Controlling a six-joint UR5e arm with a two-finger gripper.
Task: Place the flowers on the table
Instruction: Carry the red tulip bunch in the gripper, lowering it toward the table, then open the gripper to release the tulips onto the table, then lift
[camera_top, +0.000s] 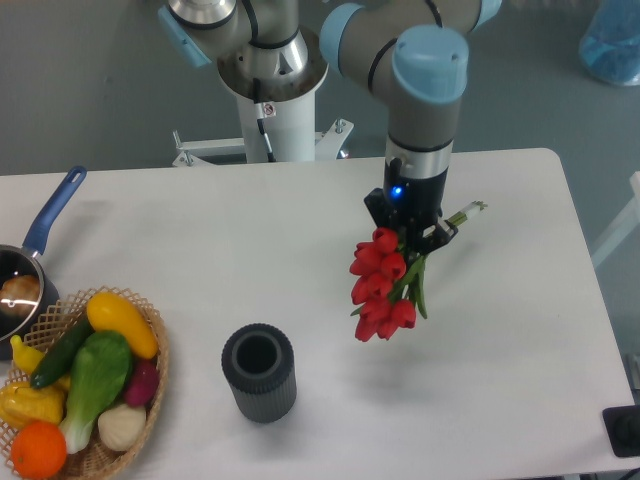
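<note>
The flowers (382, 282), a small bunch of red tulip-like blooms with green stems, hang in the air above the white table (300, 230), blooms pointing down and to the left, stem ends sticking out to the upper right. My gripper (418, 240) is shut on the stems, right of the table's middle. The fingertips are partly hidden behind the blooms and stems. The bunch does not touch the tabletop.
A dark grey cylinder (259, 372) stands upright near the front, left of the flowers. A wicker basket (85, 385) of fruit and vegetables sits at the front left. A blue-handled pot (25, 275) is at the left edge. The robot base (270, 95) is at the back.
</note>
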